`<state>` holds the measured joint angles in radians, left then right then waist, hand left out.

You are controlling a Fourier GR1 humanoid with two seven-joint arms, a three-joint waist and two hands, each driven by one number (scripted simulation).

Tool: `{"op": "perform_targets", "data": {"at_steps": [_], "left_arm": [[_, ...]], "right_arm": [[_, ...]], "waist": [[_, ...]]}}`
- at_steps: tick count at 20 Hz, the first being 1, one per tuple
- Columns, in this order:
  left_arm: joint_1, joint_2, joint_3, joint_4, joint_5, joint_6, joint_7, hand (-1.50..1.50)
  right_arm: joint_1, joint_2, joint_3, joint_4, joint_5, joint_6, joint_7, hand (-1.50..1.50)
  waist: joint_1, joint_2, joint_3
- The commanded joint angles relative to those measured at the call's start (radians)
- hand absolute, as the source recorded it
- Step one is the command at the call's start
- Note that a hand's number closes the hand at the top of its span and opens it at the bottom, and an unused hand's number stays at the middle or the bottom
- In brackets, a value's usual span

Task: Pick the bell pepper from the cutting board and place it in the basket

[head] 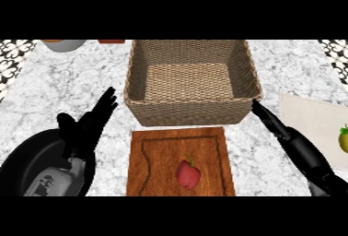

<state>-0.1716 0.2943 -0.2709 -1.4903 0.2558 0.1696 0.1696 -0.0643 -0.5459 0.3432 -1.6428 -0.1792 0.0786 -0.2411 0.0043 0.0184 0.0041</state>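
From my remote seat, several things run out of sight. At eleven o'clock a grey bowl (65,44) and a reddish-brown object (111,41) are cut by the top edge; I cannot identify the second. At three o'clock a yellow-green fruit (344,139) is sliced by the right edge. At six o'clock the cutting board (156,152) loses its near end. My right hand (299,147) partly leaves view at five o'clock.

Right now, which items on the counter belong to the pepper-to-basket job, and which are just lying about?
Job: bell pepper, cutting board, basket, right hand.
Lying about: yellow-green fruit on a pale mat, grey bowl, resting left hand.
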Motion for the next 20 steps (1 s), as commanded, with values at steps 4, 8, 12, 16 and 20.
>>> {"op": "perform_targets", "data": {"at_steps": [4,8,12,16,20], "left_arm": [[0.131,0.019,0.017,0.09,-0.02,0.035,0.043,0.0],[0.179,0.048,0.007,0.135,-0.008,0.006,0.107,0.0],[0.167,0.047,0.02,0.137,-0.012,0.014,0.101,0.0],[0.187,0.069,0.042,0.124,0.004,0.004,0.108,0.0],[0.209,0.072,0.046,0.121,-0.004,0.022,0.109,0.0]], "right_arm": [[-0.133,0.293,0.041,-0.065,0.088,-0.312,0.179,1.5],[-0.239,0.392,0.255,0.027,0.335,-0.389,0.222,1.5],[-0.267,0.538,0.367,0.189,0.538,-0.61,0.299,-1.5],[-0.322,0.543,0.403,0.3,0.724,-0.702,0.547,-1.5],[-0.391,0.452,0.376,0.367,0.946,-0.641,0.735,-1.5]], "waist": [[0.027,-0.019,-0.007],[0.071,-0.013,-0.008],[0.065,-0.013,-0.01],[0.042,-0.026,-0.013],[-0.005,-0.052,-0.023]]}}
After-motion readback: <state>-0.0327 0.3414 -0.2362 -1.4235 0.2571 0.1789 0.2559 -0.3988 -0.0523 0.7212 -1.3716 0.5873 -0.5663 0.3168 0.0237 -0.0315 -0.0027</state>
